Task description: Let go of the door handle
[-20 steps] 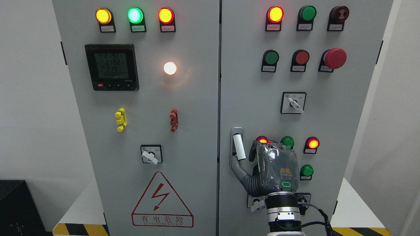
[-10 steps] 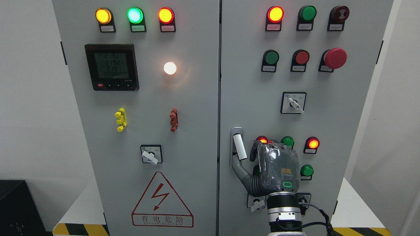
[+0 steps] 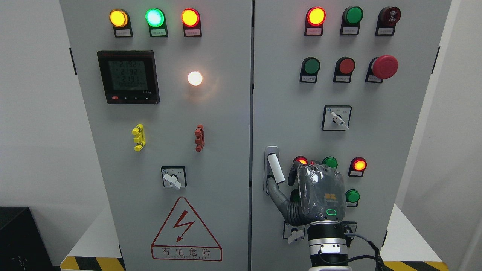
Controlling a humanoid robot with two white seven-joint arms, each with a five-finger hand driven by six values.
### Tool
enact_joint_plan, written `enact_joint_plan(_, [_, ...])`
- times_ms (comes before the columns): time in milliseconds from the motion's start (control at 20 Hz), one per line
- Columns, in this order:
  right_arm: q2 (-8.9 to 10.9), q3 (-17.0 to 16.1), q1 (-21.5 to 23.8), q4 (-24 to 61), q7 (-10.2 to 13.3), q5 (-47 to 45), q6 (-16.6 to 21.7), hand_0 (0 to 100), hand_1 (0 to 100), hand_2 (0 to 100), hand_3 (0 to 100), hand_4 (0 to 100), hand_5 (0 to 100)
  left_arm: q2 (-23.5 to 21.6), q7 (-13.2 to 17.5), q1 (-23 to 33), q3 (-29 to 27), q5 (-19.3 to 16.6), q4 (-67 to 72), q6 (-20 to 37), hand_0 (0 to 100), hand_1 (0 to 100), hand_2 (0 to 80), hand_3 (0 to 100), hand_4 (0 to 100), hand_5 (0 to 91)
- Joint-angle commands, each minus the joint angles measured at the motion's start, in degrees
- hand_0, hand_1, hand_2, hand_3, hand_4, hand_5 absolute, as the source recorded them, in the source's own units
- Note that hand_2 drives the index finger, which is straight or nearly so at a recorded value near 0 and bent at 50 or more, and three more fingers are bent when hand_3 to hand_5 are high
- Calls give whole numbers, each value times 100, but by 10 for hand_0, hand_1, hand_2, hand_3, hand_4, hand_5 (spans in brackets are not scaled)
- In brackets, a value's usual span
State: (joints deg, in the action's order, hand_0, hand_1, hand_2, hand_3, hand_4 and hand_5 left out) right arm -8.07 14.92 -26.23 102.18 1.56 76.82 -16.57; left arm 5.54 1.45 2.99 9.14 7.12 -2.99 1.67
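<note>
The white lever door handle (image 3: 275,169) sits in its grey plate on the left edge of the cabinet's right door (image 3: 286,113), tilted slightly. My right hand (image 3: 283,182) comes up from the bottom edge, just right of and below the handle. Its thumb (image 3: 274,190) reaches left to the handle's lower end. Its dark fingers (image 3: 292,174) stand to the right of the handle, apart from it. The hand holds nothing. The left arm is out of view.
Lit and unlit indicator lamps (image 3: 359,165) and a rotary switch (image 3: 336,118) sit close around my hand. A red emergency stop button (image 3: 384,66) is higher up. The left door (image 3: 169,124) carries a meter, switches and a warning triangle.
My right hand has drifted very slightly to the right. The handle's lower end has swung slightly right; the door has not moved.
</note>
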Motion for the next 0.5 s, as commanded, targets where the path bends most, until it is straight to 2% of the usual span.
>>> enact_joint_plan(0, [-2, -59, 21, 12, -6, 0, 4, 392, 433, 719, 972, 752, 669, 0, 5, 0, 0, 0, 0, -8, 0, 0, 44, 106, 8, 0])
enact_joint_plan(451, [-2, -156, 13, 12, 2, 0, 13, 388, 437, 719, 971, 753, 670, 0, 5, 0, 0, 0, 0, -8, 0, 0, 45, 106, 8, 0])
